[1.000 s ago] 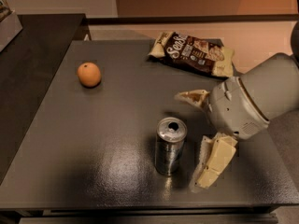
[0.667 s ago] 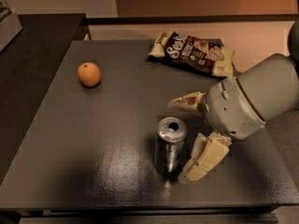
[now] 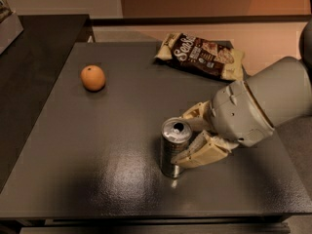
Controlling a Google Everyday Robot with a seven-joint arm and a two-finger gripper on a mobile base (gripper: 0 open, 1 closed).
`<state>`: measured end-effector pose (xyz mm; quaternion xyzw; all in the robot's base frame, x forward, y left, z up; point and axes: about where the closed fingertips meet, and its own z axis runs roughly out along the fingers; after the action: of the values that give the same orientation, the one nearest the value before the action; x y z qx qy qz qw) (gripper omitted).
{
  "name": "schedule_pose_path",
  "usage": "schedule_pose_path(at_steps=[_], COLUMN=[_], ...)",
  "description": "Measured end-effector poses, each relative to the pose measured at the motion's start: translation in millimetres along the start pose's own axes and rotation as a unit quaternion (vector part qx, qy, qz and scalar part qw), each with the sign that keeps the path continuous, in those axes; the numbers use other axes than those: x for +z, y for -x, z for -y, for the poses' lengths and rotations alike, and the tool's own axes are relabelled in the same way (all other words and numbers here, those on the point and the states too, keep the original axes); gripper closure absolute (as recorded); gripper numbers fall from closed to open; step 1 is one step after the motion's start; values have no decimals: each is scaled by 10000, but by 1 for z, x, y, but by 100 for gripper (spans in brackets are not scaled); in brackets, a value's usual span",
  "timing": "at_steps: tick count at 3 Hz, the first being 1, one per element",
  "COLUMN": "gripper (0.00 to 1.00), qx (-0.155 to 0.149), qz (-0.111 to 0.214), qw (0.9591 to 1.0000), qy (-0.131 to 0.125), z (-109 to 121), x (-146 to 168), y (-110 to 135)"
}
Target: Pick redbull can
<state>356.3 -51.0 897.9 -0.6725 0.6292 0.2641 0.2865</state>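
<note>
The redbull can [image 3: 168, 150] is a slim silver can with an open pull-tab top. It stands upright on the dark table [image 3: 112, 145], right of the middle and towards the front. My gripper [image 3: 181, 138] reaches in from the right, level with the can. It is open, with one cream finger [image 3: 196, 114] behind the can and the other finger [image 3: 200, 153] in front, against the can's lower right side. The can sits between the fingertips.
An orange fruit [image 3: 92, 77] lies at the back left of the table. A dark snack bag [image 3: 201, 54] lies at the back right. The grey arm housing [image 3: 258, 106] covers the table's right side. A dark counter [image 3: 34, 48] adjoins on the left.
My gripper has moved left towards the can, and its fingers now sit on either side of it, closer together than before. The can has shifted slightly; the orange and bag have not moved.
</note>
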Motion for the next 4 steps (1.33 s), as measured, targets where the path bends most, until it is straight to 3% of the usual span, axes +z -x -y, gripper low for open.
schedule_pose_path(at_steps=[1,2,4], gripper=[87,100,100], qx=[-23,0,68], qz=[74,81,-208], qw=[10000,10000,9991], qy=[7,-55,-356], z=[-1,2,23], x=[-1,-10,-53], y=[3,11,36])
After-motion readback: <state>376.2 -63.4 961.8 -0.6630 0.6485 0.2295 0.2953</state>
